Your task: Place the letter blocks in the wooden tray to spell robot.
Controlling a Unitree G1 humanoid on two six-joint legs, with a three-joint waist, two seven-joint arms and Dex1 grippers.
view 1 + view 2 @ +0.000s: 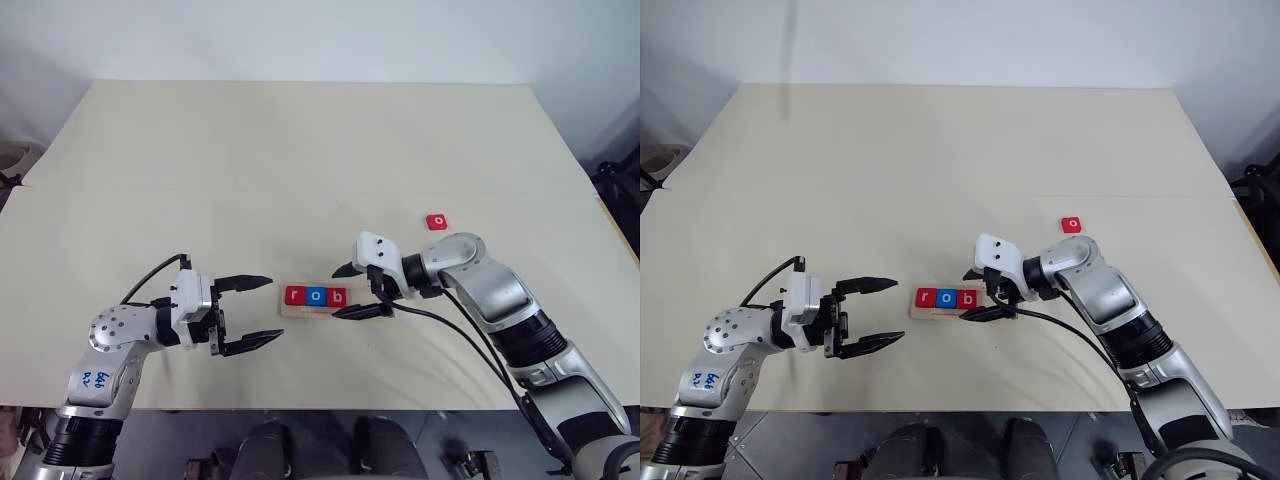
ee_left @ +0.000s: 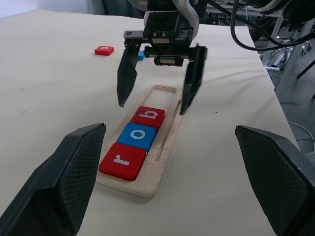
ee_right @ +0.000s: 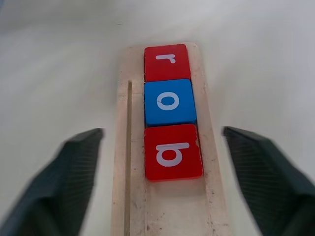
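My right tool point(image 1: 358, 290) has its fingers spread wide and holds nothing. It hangs over the free end of the tray point(image 1: 300, 312), one finger on each side of it, tips just clear of the wood and of the nearest block. My left tool point(image 1: 258, 312) also stands wide apart and empty, level above the worktop point(image 1: 300, 150), near the tray's other end and pointing at it without touching.

Three blocks lie flat in the tray's slot, side by side and touching: a red r point(image 3: 166, 62) at the end toward my left tool, a blue o point(image 3: 169, 102) in the middle, and a red b point(image 3: 173, 152) next to it, nearest my right tool. Beyond the b the slot is bare wood.

A fourth block, a red o point(image 1: 436, 221), lies loose on the worktop, well apart from the tray, farther out and to the right of my right arm. In the left wrist view a bit of blue point(image 2: 141, 54) shows behind my right tool; I cannot tell whether it is a block.

Counted: one tray, four blocks sure, three of them red and one blue.
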